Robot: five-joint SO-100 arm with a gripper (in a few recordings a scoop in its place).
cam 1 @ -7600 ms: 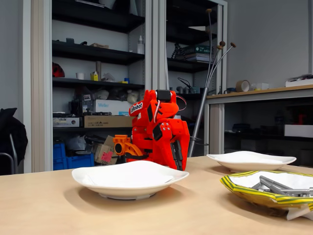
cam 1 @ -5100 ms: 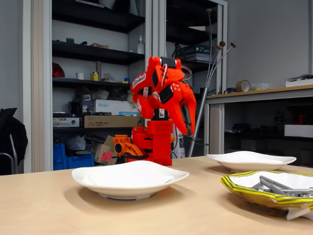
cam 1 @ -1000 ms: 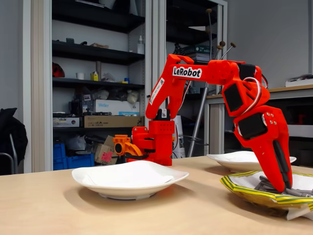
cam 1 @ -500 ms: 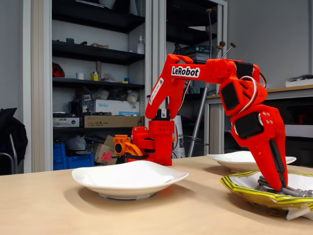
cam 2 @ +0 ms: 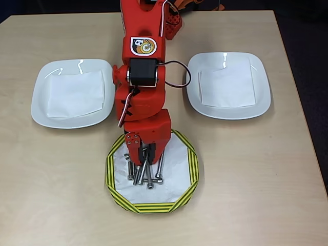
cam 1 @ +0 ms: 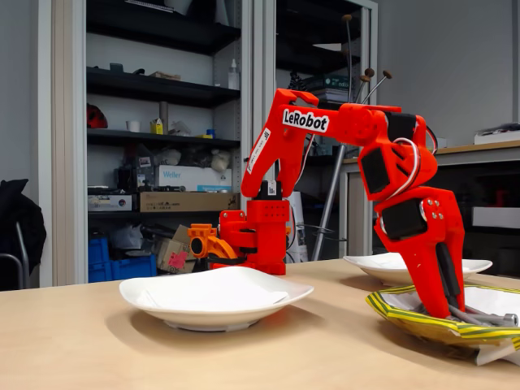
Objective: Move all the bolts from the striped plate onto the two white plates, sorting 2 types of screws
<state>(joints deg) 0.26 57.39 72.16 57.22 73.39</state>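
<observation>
Overhead view: wooden table (cam 2: 256, 195), red arm (cam 2: 143, 77) reaching toward the near edge. Two white plates (cam 2: 72, 92) (cam 2: 229, 84) flank it left and right, each lined with a paper sheet. Striped plate (cam 2: 152, 171) sits near centre, holding the bolts (cam 2: 146, 171) in a cluster. Gripper (cam 2: 143, 159) points down among them; the jaws are nearly shut, cannot tell whether anything is gripped.

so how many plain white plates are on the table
2: in the overhead view one white plate sits left of the arm and the other white plate sits right of it, each holding a white paper square.
</observation>
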